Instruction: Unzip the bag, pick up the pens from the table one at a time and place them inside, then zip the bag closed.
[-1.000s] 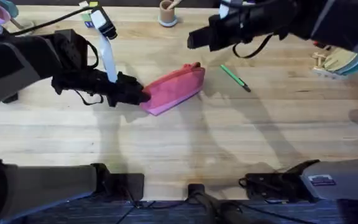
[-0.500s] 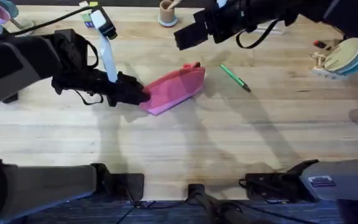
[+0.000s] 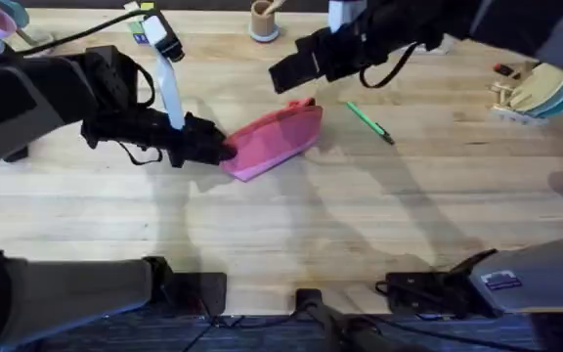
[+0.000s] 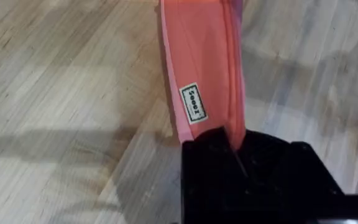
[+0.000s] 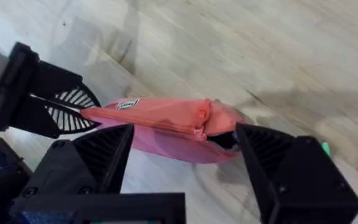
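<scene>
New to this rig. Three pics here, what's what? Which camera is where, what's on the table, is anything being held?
It is two robot arms at a wooden table, each ending in a two-finger gripper.

The overhead view looks down from above the arms' bases. The left gripper is shut on one end of a pink-red pencil pouch. The right gripper hangs open above the pouch's other end, holding nothing. A green pen lies on the table beside the pouch.

The left wrist view comes from a camera on the left arm: its black fingers pinch the pouch by its end.

The right wrist view looks down between that arm's two spread fingers at the pouch and the left gripper clamping it.
</scene>
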